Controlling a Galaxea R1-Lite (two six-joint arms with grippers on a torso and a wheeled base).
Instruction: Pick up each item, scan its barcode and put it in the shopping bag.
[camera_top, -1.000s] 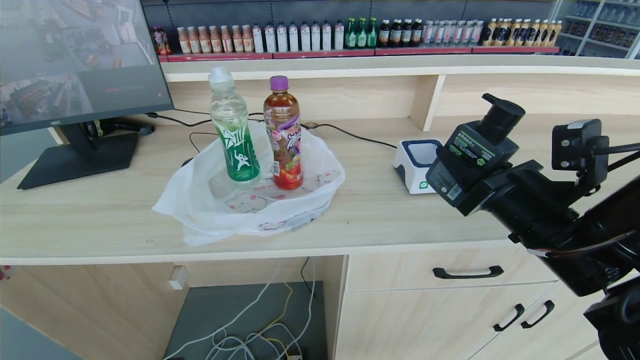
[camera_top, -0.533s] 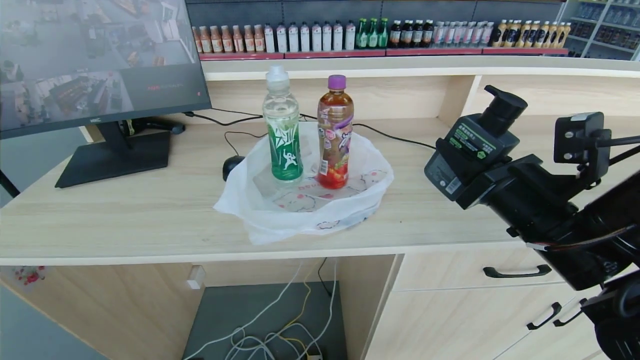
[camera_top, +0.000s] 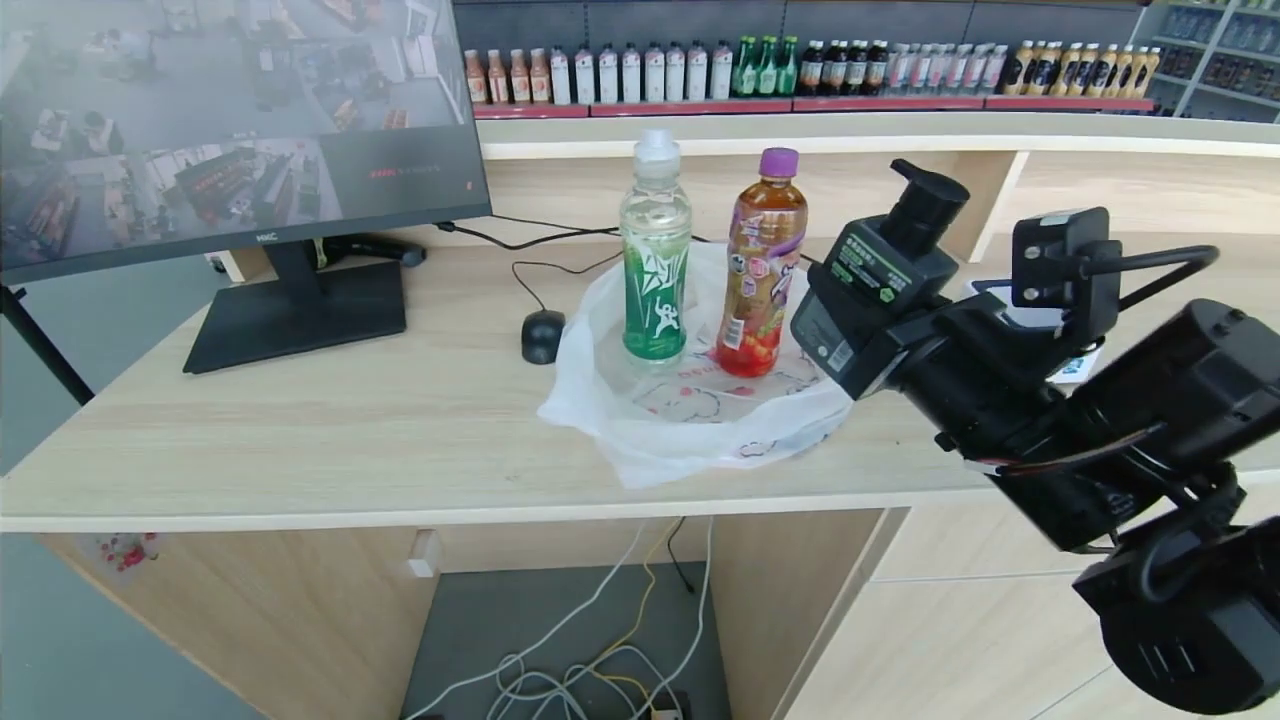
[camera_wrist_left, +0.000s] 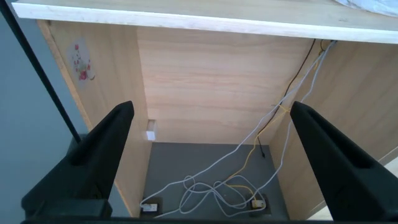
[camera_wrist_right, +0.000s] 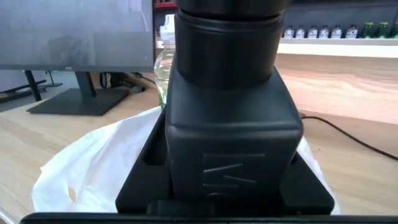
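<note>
Right gripper (camera_top: 905, 350), clenched on a black pump bottle (camera_top: 878, 272), holds it above the shopping bag's (camera_top: 680, 435) right rim, mid-worktop (camera_top: 300, 430); best lowered upright, clear of the drink bottles (camera_top: 655, 270) standing inside.

monitor (camera_top: 230, 120) on counter (camera_top: 300, 440) | mouse (camera_top: 542, 335) near it | cables (camera_top: 560, 670) beneath
</note>
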